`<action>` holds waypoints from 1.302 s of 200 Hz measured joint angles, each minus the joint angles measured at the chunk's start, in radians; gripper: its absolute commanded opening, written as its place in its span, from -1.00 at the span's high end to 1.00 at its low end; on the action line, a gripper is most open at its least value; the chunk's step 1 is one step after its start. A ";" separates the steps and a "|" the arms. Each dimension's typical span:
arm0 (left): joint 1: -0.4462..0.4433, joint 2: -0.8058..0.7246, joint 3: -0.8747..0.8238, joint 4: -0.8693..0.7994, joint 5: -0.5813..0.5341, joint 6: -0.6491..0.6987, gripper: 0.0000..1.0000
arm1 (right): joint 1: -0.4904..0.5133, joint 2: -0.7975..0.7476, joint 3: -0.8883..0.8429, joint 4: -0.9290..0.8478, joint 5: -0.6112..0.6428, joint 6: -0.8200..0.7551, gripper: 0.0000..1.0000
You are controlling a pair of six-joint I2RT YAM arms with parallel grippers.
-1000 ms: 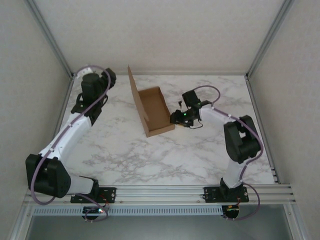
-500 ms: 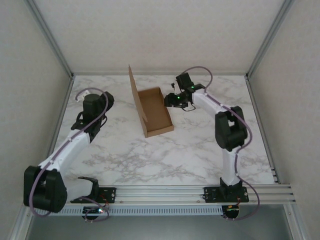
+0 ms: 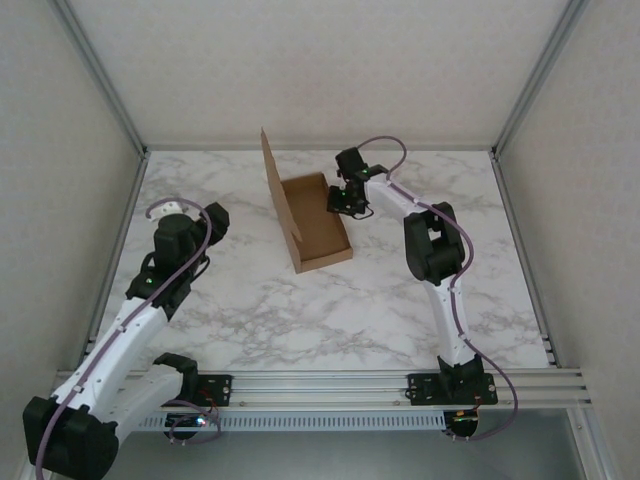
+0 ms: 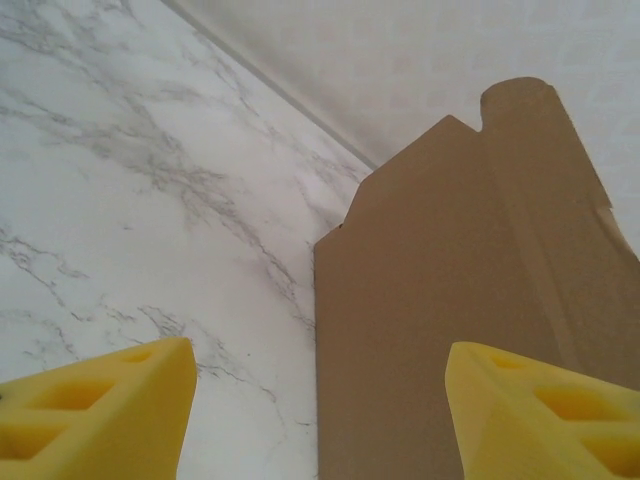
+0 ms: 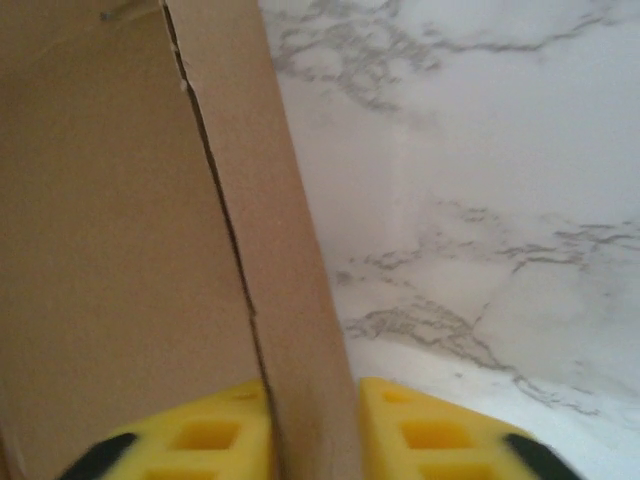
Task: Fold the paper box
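Toward the tabletop's (image 3: 400, 290) far-left part, the left tool (image 4: 318, 400) hangs wide open and empty, facing the paper box (image 3: 315, 225), which sits mid-tabletop toward the far edge with its lid panel (image 3: 272, 190) standing upright. At the tray's far right side, the right tool (image 5: 315, 400) pinches the side wall (image 5: 290, 250) between yellow fingers (image 5: 210, 440). Squaring that wall looks to be the step in hand; closing the lid would likely follow, needing a steady hold. Tabs and inner creases are hard to make out.
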 measured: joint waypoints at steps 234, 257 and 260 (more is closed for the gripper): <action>-0.073 -0.188 -0.009 -0.042 -0.106 0.064 -0.54 | 0.214 -0.793 -0.835 0.243 0.249 0.153 -0.56; -0.086 -0.198 -0.009 -0.042 -0.104 0.072 -0.54 | 0.158 -0.711 -0.673 0.185 0.279 -0.039 -0.54; -0.089 -0.200 -0.009 -0.042 -0.103 0.072 -0.54 | 0.147 -0.694 -0.650 0.182 0.281 -0.060 -0.55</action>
